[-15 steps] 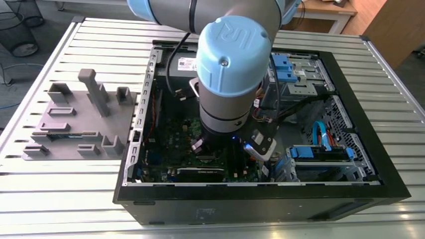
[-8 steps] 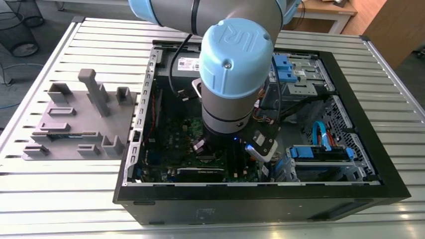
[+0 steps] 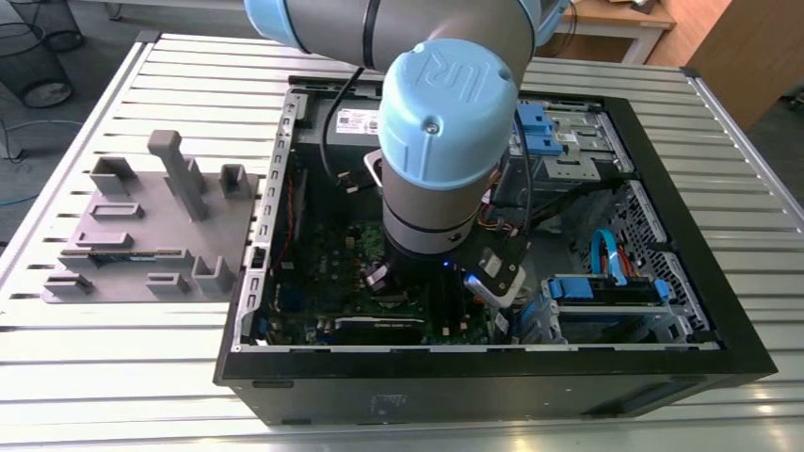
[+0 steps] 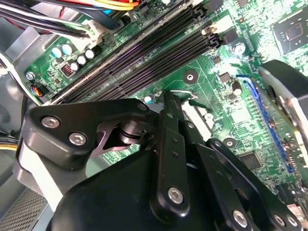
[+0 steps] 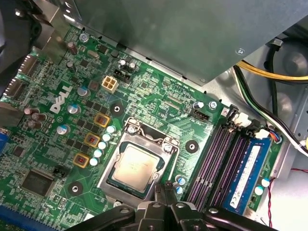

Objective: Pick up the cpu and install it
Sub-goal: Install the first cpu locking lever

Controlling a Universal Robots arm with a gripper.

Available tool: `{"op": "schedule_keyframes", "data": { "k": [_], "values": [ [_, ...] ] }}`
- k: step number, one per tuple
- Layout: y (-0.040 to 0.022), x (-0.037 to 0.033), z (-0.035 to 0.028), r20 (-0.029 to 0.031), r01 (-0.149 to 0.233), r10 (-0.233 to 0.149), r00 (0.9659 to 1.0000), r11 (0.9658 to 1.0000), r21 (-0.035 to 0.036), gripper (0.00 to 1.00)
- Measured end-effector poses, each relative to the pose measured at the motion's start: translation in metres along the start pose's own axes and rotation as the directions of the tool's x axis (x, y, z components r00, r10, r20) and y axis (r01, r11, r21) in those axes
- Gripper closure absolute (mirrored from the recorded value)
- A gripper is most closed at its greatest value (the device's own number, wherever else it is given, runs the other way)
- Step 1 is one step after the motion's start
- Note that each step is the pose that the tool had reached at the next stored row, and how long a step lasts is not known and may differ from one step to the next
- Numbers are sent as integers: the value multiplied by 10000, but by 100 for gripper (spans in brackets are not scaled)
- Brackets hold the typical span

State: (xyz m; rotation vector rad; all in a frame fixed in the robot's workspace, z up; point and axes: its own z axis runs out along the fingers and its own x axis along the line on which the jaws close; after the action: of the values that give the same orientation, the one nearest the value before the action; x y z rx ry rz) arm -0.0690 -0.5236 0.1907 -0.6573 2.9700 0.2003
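The cpu (image 5: pixel 135 166) lies flat in its socket on the green board (image 5: pixel 159 103), shiny side up. A silver metal frame (image 5: pixel 166 144) runs around the socket, and the chip sits inside it with nothing on top of it. A row of small round cans (image 5: pixel 101 144) and three gold-edged squares (image 5: pixel 91 140) stand just beside the socket on one side. On the other side are the long dark memory slots (image 5: pixel 216 154), and a blue memory stick (image 5: pixel 245 173) stands in the slot farthest from the chip.

The end effector (image 5: pixel 166 188) hangs just past one edge of the socket, close to the chip but not holding it. In the first wrist view its two black fingertips (image 5: pixel 169 192) are pressed close together — nothing is between them. In the second wrist view the black links and fingers (image 4: pixel 171 144) come together above the board too.

In the exterior view the arm (image 3: pixel 440 141) — grey with blue caps — reaches down into the open computer case (image 3: pixel 703 367). The case lies on its side on a slatted metal desk (image 3: pixel 126 367). A grey holder tray (image 3: pixel 151 235) with upright pegs sits on the desk at the exterior view's left, well apart from the arm.
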Motion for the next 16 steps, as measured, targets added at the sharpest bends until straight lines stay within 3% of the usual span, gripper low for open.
{"op": "schedule_keyframes", "data": {
  "k": [16],
  "values": [
    [21,-22,14,19,-1,1,10000,10000,-42,89]
  ]
}}
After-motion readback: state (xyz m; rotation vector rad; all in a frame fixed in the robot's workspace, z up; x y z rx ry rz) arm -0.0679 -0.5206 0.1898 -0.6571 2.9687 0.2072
